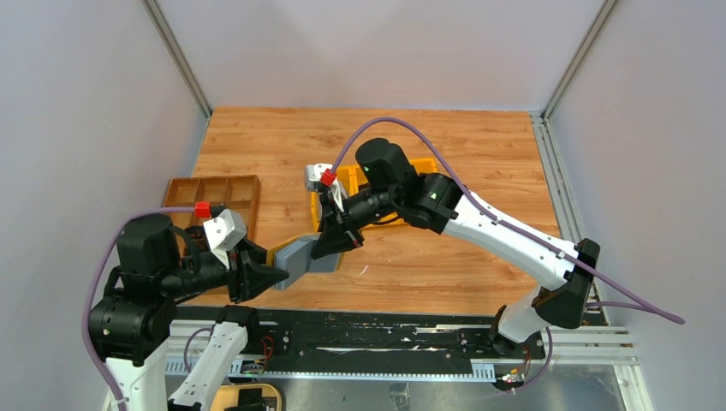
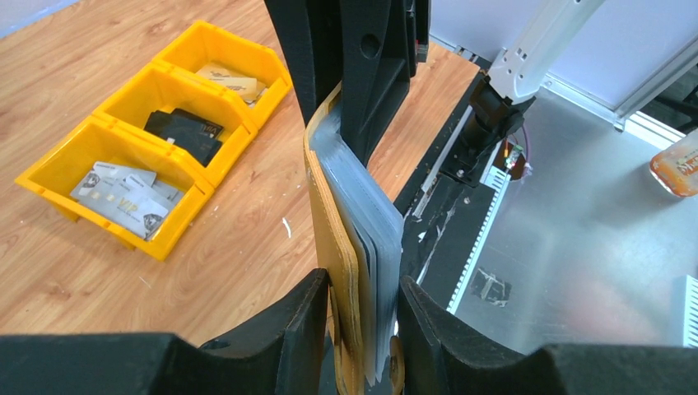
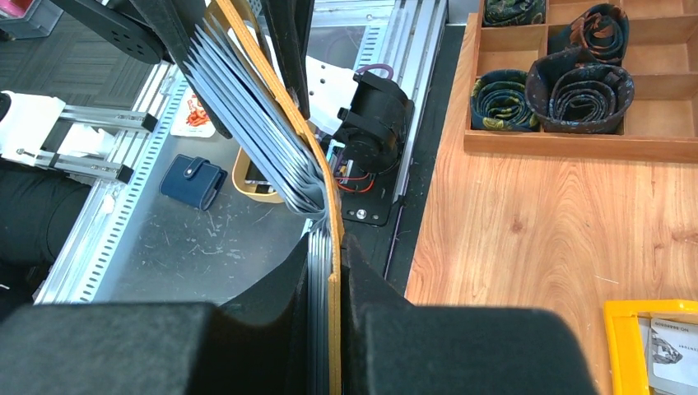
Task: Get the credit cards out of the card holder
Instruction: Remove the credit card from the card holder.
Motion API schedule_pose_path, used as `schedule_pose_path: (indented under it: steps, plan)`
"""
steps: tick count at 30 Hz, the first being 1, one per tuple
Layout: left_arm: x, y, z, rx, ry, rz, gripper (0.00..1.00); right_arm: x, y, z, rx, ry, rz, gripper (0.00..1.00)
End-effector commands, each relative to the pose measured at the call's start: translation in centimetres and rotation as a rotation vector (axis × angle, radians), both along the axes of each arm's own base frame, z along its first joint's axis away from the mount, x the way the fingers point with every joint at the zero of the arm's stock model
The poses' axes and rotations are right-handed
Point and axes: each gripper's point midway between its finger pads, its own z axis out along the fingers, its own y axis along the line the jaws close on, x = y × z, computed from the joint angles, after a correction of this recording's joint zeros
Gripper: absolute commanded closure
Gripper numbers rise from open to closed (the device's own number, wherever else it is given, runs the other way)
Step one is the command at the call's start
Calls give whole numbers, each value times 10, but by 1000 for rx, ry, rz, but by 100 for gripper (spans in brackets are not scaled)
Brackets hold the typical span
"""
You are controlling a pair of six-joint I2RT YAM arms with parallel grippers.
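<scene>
The mustard-yellow card holder hangs in the air over the table's near edge, held open between both arms. Its grey pockets fan out; I cannot tell whether credit cards sit in them. My left gripper clamps one end, one finger on the yellow cover, the other against the grey pockets. My right gripper is shut on the other end, pinching cover and pockets together. Loose credit cards lie in a yellow bin.
A row of yellow bins sits behind the right arm; two more hold black and beige cards. A brown compartment tray with rolled ties stands far left. A dark blue wallet lies below the table.
</scene>
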Motion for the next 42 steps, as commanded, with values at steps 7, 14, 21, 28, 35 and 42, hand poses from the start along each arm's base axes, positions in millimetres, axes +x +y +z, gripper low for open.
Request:
schedule_pose_path:
  steps: [7,14,21,28,35,42]
  plan:
    - [-20,-5,3,16,-111,-133,66,-1,-8,19,52,-39,12,100]
    - [-32,-8,9,-13,-131,-180,67,-2,-8,22,56,-38,13,100]
    - [-29,-6,6,6,-140,-167,67,-5,-8,27,65,-21,24,100]
    - [-22,-4,5,30,-148,-145,73,-13,-10,27,83,-8,59,100]
    - [-16,0,4,58,-169,-125,73,-19,-9,32,94,-1,86,100]
    - [-8,2,-5,79,-160,-101,38,-33,-6,33,113,19,148,100]
